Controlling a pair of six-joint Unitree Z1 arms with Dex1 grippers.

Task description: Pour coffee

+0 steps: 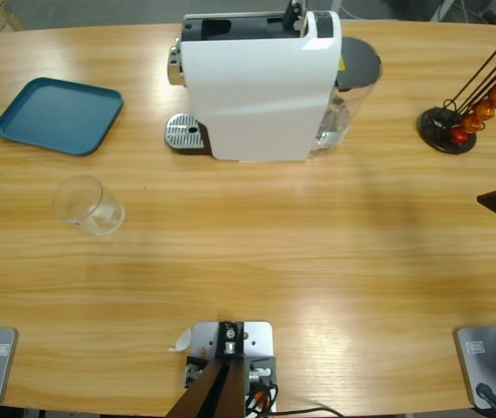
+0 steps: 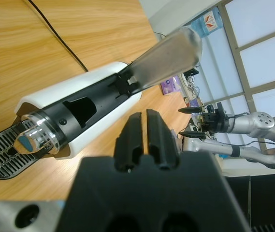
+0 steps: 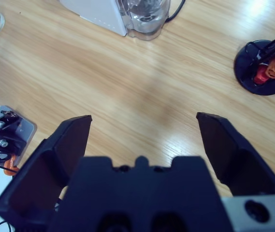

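Two hands, nothing held, glass looks dry

My left hand (image 2: 144,116) has its jaws pressed together with nothing between them, and it points mostly sideways, out past the coffee machine (image 1: 256,87), well away from the raised silver lever (image 2: 166,58). My right hand (image 3: 143,118) has its jaws spread wide over bare bench (image 1: 317,261), off by the skewer stand (image 1: 448,126).

The glass (image 1: 89,206) stands alone on the bench near the teal tray (image 1: 57,114), well apart from the drip grille (image 1: 185,133). I see no coffee in it from any view.

Risks as I judge them:
- Coffee started now would run onto the grille, because no glass sits under the spout.
- The glass is clear and smooth. A grab too high or off centre could tip it or let it slide.
- My left hand is well clear of the lever. A careless move could still knock the lever or the machine.
- The right hand is far from the glass. A long reach past the water tank (image 3: 144,14) could clip it.
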